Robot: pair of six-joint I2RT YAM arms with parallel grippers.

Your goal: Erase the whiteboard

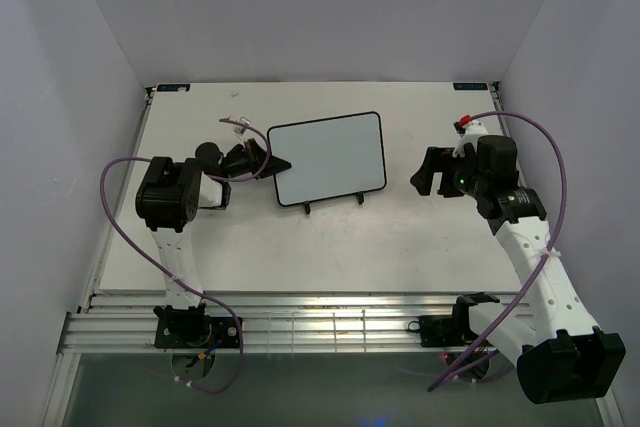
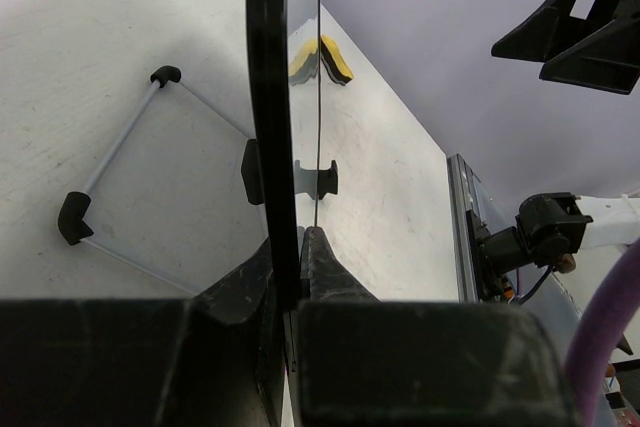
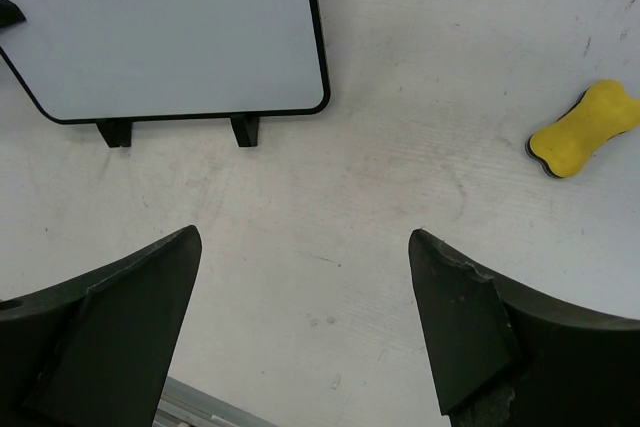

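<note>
The whiteboard [image 1: 330,155] stands on its black feet at the table's middle; its face looks blank. My left gripper [image 1: 278,164] is shut on the board's left edge. In the left wrist view the board's black frame [image 2: 268,97] runs edge-on between my shut fingertips [image 2: 318,247], with the wire stand [image 2: 110,172] to the left. My right gripper [image 1: 425,175] is open and empty, right of the board. In the right wrist view it [image 3: 305,247] hovers over bare table below the board [image 3: 170,27]. A yellow eraser [image 3: 585,127] lies to its right and also shows in the left wrist view [image 2: 337,59].
A small wire-like item [image 1: 237,125] lies behind the left gripper. A red-tipped part [image 1: 463,125] sits by the right wrist. White walls close the table at left, right and back. An aluminium rail [image 1: 300,327] runs along the near edge.
</note>
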